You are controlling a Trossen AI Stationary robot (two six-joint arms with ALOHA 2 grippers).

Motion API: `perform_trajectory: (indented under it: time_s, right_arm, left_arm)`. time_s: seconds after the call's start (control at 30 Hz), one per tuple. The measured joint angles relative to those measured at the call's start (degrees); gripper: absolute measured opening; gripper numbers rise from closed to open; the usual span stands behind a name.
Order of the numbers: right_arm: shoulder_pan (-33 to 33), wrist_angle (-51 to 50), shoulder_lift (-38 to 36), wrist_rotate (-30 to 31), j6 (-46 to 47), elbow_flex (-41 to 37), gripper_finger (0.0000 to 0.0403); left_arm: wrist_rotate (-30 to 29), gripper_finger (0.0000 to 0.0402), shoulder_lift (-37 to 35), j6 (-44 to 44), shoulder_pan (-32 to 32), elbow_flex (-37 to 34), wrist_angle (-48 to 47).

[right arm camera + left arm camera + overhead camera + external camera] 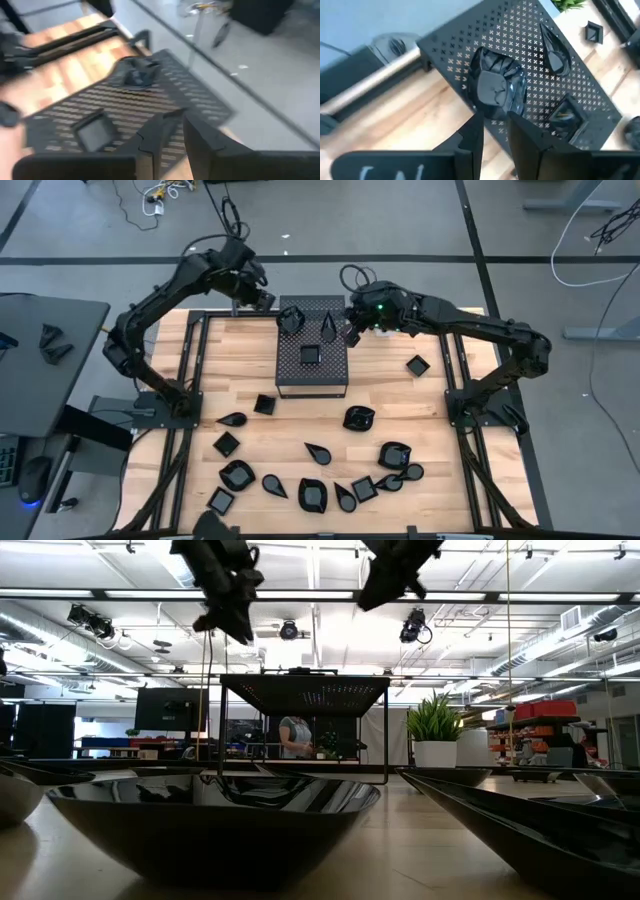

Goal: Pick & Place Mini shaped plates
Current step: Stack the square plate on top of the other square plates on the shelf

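Note:
A black perforated box (311,370) stands at the table's far middle. Three mini shaped plates lie flat on its top: a rounded one (495,90), a teardrop (552,50) and a square one (565,117). My left gripper (495,122) hovers above the box's far left corner, just left of the rounded plate; its fingers are a little apart and empty. My right gripper (179,120) hovers above the box's far right side next to the teardrop (330,327), its fingers narrowly apart and empty. Many more plates lie on the table's near half (312,494).
Loose plates lie scattered across the near half of the wooden table, among them a rounded one (359,418) and a square one at the right (417,365). A green potted plant (435,725) stands to the right of the box. Dark frame rails (190,360) run along both table sides.

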Motion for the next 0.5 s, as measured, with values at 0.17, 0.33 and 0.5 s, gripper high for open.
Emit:
perform_trajectory:
  time_s: [0.17,0.33,0.5]
  right_arm:
    - [0.1,8.5,0.0,-9.1,3.5,-8.4,0.0080]
    - [0.1,9.3,0.0,-18.0,9.4,-13.7,0.0080]
    - [0.1,9.3,0.0,-20.9,12.8,-15.7,0.0080]
  left_arm:
    - [-7.1,0.0087,-4.2,4.2,-0.1,0.0,-6.2]
    - [-9.6,0.0087,-8.9,7.9,-1.6,-1.4,-13.3]
    - [-4.9,0.0087,-17.6,10.3,-5.5,-11.1,-12.5]
